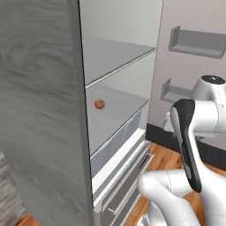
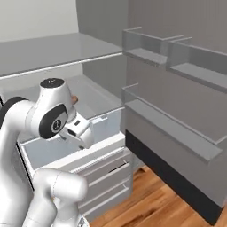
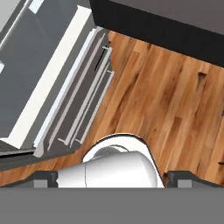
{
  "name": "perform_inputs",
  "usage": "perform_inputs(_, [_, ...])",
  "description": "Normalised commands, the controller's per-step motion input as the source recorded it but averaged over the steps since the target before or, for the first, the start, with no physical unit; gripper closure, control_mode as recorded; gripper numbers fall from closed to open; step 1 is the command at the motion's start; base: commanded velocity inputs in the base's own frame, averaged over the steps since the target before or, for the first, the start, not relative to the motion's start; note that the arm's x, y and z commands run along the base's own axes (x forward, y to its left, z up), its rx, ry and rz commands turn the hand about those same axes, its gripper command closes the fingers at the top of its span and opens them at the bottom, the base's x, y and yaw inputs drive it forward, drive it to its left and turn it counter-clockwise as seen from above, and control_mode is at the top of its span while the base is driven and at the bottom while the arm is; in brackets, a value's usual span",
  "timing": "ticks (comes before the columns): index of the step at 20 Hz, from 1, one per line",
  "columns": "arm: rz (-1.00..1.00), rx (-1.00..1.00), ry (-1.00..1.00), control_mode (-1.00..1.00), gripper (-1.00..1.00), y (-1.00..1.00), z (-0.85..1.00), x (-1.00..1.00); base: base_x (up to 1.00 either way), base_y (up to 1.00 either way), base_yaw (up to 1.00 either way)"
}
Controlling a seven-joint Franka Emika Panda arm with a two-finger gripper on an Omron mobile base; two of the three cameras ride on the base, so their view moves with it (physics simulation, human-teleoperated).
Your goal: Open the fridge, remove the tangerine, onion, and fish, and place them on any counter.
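Fridge (image 1: 119, 26) standing with its door swung wide, light-grey shelves bare but for a single small reddish-brown ball, the onion (image 1: 99, 104), sitting alone near the middle of the second shelf from the top. Seen from the left base camera, the onion is resting well back from the shelf's front edge, above a clear-fronted crisper bin (image 1: 119, 141) and the stacked lower drawers (image 1: 128, 185). From the right base camera, a sliver of the same brownish ball (image 2: 74, 99) is peeking out from behind the robot's white wrist, which is hanging in front of the shelf at about the onion's height. The open door (image 2: 177, 115) is filling the right side of that view, its grey door shelves (image 2: 168, 53) jutting inward and a black band (image 2: 168, 177) running along its lower edge above the wooden floor (image 2: 146, 204).

The tool (image 3: 112, 174) is standing released, its two dark tips spread far apart at the bottom corners of the hand camera's picture and gripping nothing. That camera is looking down past the drawer fronts (image 3: 83, 109) onto the plank floor (image 3: 166, 100), with the door's dark band (image 3: 166, 22) crossing the top.
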Motion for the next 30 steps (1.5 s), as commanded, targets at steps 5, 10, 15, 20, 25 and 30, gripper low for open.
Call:
perform_inputs(5, [0.00,0.00,0.00,1.00,-1.00,0.00,0.00,0.00,0.97,-0.10,0.40])
perform_inputs(10, [0.00,0.00,0.00,1.00,-1.00,0.00,0.00,0.00,0.79,-0.07,0.59])
perform_inputs(15, [0.00,0.00,0.00,1.00,-1.00,0.00,0.00,0.00,0.92,-0.14,0.59])
perform_inputs(20, [0.14,0.00,-0.08,-1.00,-1.00,-0.08,0.00,0.29,0.29,-0.14,0.28])
perform_inputs(25, [0.23,-0.05,-0.42,-1.00,-1.00,-0.08,0.00,0.99,0.00,0.00,0.00])
perform_inputs(30, [0.14,-0.13,-0.52,-1.00,-1.00,0.25,-0.01,1.00,0.00,0.00,0.00])
